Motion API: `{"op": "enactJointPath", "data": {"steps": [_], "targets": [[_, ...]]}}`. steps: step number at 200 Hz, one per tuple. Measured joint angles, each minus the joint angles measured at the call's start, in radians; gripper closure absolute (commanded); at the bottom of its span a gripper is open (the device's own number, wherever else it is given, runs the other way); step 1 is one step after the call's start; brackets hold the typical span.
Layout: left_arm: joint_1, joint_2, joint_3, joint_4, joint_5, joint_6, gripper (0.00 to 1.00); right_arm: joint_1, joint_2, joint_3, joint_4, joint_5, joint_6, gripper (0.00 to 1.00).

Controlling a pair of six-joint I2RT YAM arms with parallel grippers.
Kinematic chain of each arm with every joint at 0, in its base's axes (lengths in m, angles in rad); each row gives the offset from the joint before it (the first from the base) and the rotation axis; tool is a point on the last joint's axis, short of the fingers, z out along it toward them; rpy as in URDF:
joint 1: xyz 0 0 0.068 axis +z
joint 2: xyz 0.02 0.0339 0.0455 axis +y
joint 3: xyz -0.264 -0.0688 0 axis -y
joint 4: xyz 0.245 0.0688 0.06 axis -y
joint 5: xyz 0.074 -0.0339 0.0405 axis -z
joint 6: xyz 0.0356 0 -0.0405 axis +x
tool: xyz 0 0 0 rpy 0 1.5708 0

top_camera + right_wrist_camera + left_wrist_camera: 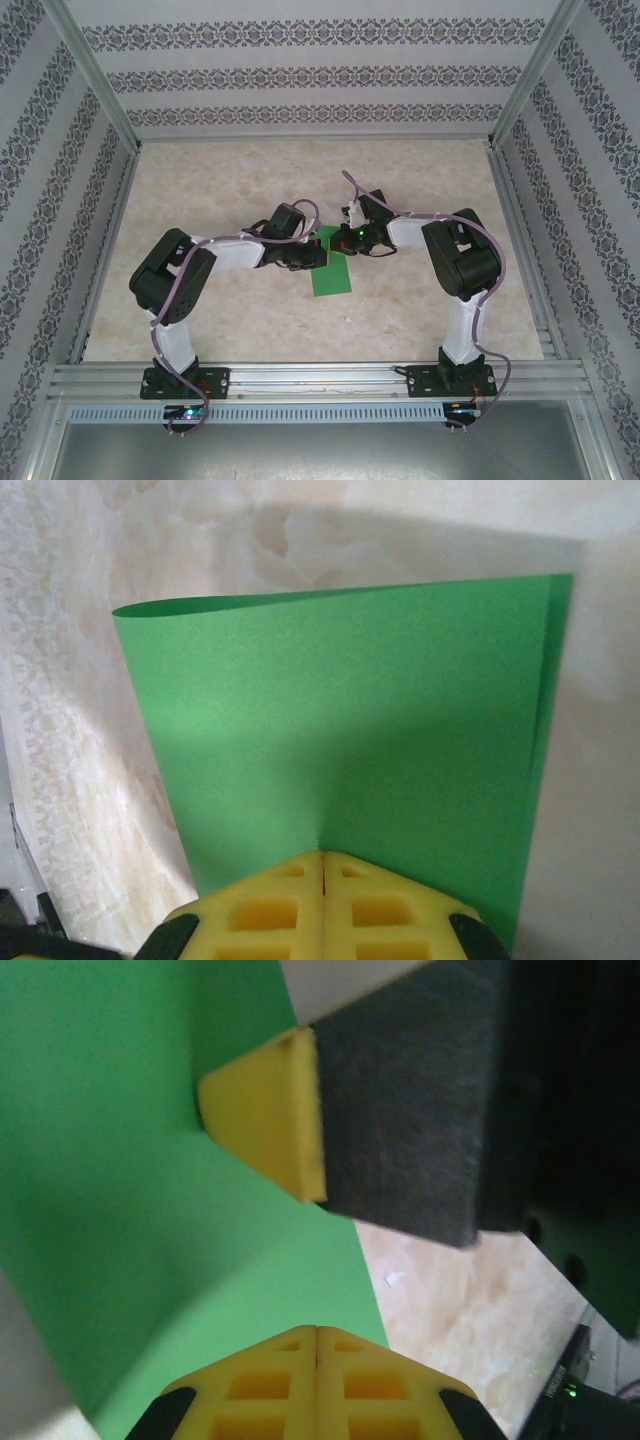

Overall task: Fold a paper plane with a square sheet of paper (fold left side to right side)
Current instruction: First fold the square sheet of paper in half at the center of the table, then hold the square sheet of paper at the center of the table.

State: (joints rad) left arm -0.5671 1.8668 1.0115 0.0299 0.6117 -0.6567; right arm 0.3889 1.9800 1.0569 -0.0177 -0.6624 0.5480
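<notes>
The left-to-right half-fold looks to be in hand. The square sheet of paper [340, 730], doubled over with a soft, unpressed bend at its far end, lies straight ahead of the right gripper [322, 865], which is clenched on its near edge. The left gripper [317, 1345] is clenched at the sheet too, but I cannot tell whether it grips it. The next move should be pressing the bend into a crease.

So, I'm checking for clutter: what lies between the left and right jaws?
Just the green paper, which the shut right jaws pinch; nothing else sits there. The top view shows it.
</notes>
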Motion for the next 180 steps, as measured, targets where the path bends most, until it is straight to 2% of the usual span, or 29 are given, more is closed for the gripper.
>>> {"op": "enactJointPath", "data": {"steps": [58,129,141,157,180], "targets": [[0.0,0.057,0.018,-0.042,-0.03,0.016,1.0,0.0,-0.001,0.0,0.0,0.0,0.003,1.0],[0.0,0.057,-0.003,0.0,-0.024,0.0,1.0,-0.001,-0.035,0.025,-0.083,0.04,-0.006,0.88],[0.0,0.056,-0.006,0.007,-0.022,-0.003,1.0,-0.006,-0.076,0.022,-0.101,0.049,-0.009,0.89],[0.0,0.056,-0.008,0.011,-0.021,-0.006,1.0,-0.017,-0.15,0.001,-0.111,0.052,-0.017,1.0],[0.0,0.056,-0.008,0.012,-0.021,-0.006,1.0,-0.025,-0.266,-0.063,-0.113,0.046,-0.021,1.0]]}}
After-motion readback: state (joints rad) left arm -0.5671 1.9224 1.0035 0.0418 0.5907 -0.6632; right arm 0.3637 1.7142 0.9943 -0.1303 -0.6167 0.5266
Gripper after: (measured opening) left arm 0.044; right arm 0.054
